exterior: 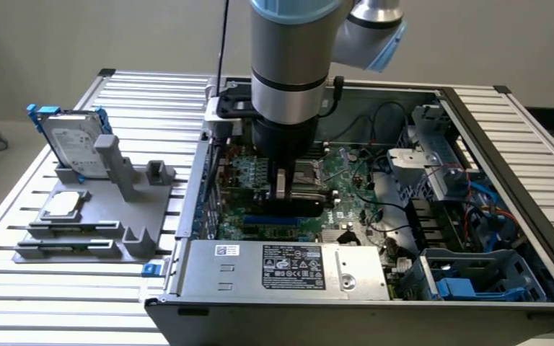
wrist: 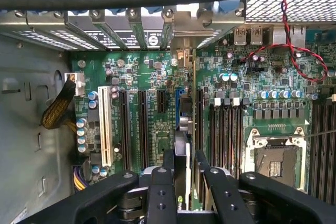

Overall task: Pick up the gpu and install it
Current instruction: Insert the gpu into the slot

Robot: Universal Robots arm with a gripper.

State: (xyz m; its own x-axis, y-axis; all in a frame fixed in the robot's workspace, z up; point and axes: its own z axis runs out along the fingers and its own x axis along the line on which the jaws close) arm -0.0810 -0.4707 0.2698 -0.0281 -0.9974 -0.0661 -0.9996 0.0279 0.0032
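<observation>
My gripper point(exterior: 290, 189) reaches down into the open computer case point(exterior: 508, 166), over the motherboard point(exterior: 354, 173). It is shut on the gpu point(exterior: 291, 207), whose black body shows just under the fingers. In the wrist view the gpu point(wrist: 182, 129) appears edge-on between the two black fingers point(wrist: 168, 163), standing upright over the blue expansion slot point(wrist: 180, 100). Its silver end bracket point(wrist: 182, 53) lies against the row of rear slot covers. I cannot tell whether the card is pressed fully into the slot.
Black and white expansion slots point(wrist: 105, 124) lie beside the card, and the CPU socket point(wrist: 275, 161) and memory slots on its other side. A power supply point(exterior: 287, 267) fills the case front. Outside, a grey fixture point(exterior: 128, 187) holds a hard drive point(exterior: 70, 140) and a square chip point(exterior: 66, 205).
</observation>
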